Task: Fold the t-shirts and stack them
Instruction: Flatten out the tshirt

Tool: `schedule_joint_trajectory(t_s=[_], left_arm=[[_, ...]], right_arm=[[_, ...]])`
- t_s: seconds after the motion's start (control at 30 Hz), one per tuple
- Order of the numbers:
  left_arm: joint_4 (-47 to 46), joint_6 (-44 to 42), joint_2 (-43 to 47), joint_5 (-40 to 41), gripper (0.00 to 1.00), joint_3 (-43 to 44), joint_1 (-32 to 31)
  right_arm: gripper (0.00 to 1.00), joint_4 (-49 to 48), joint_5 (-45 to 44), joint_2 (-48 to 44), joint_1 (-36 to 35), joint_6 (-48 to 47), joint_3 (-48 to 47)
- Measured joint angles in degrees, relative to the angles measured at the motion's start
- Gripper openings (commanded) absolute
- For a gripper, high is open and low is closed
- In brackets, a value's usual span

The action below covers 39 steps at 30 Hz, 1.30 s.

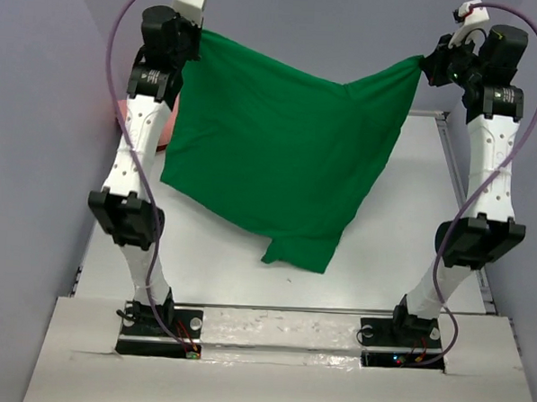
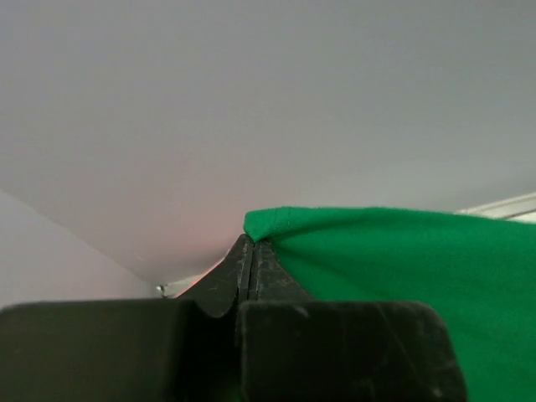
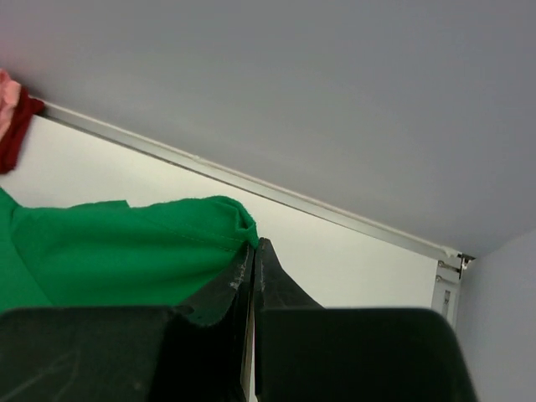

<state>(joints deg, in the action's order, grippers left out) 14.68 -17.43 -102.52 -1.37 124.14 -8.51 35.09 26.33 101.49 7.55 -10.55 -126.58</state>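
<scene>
- Top external: We see the green t-shirt (image 1: 279, 166) hanging in the air between the two arms, spread like a curtain above the tabletop (image 1: 401, 253). The left end effector (image 1: 194, 37) pinches one upper corner and the right end effector (image 1: 427, 67) the other. Both are raised high and well apart. We judge that this wide, high hold lets the cloth drop flat, ready to be laid down smooth for folding. Its lowest corner hangs near the tabletop; we cannot tell whether it touches. A sliver of the salmon pink t-shirt (image 1: 122, 112) shows behind the left arm.
- Left wrist: The left end effector is closed tight on a bunched edge of the green t-shirt, which runs off to the right of the tips.
- Right wrist: The right end effector is likewise clamped on green cloth, which trails away to the left. At the far left edge the salmon pink t-shirt touches the dark red t-shirt (image 3: 15, 138), both set aside on the tabletop. We judge that these two are already folded.
</scene>
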Motion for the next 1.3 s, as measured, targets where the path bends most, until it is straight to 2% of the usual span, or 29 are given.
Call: schedule_joint_trajectory(t_s=[0.07, 0.17, 0.27, 0.43, 0.57, 0.73, 0.9, 1.03, 1.07, 1.1, 1.13, 1.17, 1.2, 1.27, 1.3], left_arm=[[1.0, 0.1, -8.5, 0.1, 0.0, 6.1, 0.0], [1.9, 0.2, -15.9, 0.2, 0.0, 10.7, -0.3], [3.6, 0.0, -19.3, 1.4, 0.0, 12.2, -1.2], [3.6, 0.2, -18.5, 1.6, 0.0, 14.0, -2.7], [3.6, 0.2, -13.9, 1.7, 0.0, 14.0, -4.0], [3.1, 0.0, -3.4, 1.9, 0.0, 12.4, -5.4], [0.3, -0.3, 11.4, 1.9, 0.0, 1.2, -6.0], [-1.3, -0.8, 23.2, -0.2, 0.0, -15.0, -5.9], [-1.6, -1.0, 25.8, -1.2, 0.03, -20.1, -5.9], [-1.7, -1.2, 28.0, -2.1, 0.24, -24.9, -5.8], [0.1, -2.1, 30.6, -4.2, 0.98, -30.8, -5.7], [1.3, -2.0, 31.8, -5.5, 0.99, -34.0, -5.6], [4.0, -3.2, 32.7, -7.4, 0.99, -37.6, -5.6], [6.4, -4.0, 33.4, -10.8, 0.99, -43.6, -5.6], [8.3, -4.7, 34.1, -13.0, 0.99, -47.9, -5.6]], right_arm=[[0.0, 0.0, -0.1, 5.0, 0.3, 0.1, -3.6], [0.0, 0.6, -0.2, 12.8, 0.9, 0.4, -11.5], [0.0, 0.5, -0.4, 18.1, 1.5, 0.8, -18.1], [0.0, 0.5, -0.4, 17.9, 1.9, 1.4, -20.7], [0.0, 0.4, -0.3, 14.9, 1.9, 1.4, -20.8], [0.0, 0.0, 0.0, 6.5, 1.9, 1.5, -18.2], [0.0, -0.8, 1.6, -6.2, 1.9, 1.6, -8.0], [0.0, -1.7, 3.3, -16.9, 1.9, 1.4, 4.1], [0.0, -1.8, 3.8, -19.9, 1.9, 1.3, 8.5], [0.0, -2.0, 4.0, -23.3, 1.9, 1.2, 13.3], [0.27, -1.2, 4.3, -26.0, 1.9, 1.0, 17.2], [0.46, 0.0, 4.6, -29.2, 1.9, 0.5, 22.2], [0.57, 1.8, 4.8, -31.4, 1.9, 0.3, 25.4], [0.67, 3.6, 5.2, -34.5, 1.9, -0.6, 30.8], [0.8, 3.9, 5.2, -37.8, 1.9, -1.3, 36.0]])
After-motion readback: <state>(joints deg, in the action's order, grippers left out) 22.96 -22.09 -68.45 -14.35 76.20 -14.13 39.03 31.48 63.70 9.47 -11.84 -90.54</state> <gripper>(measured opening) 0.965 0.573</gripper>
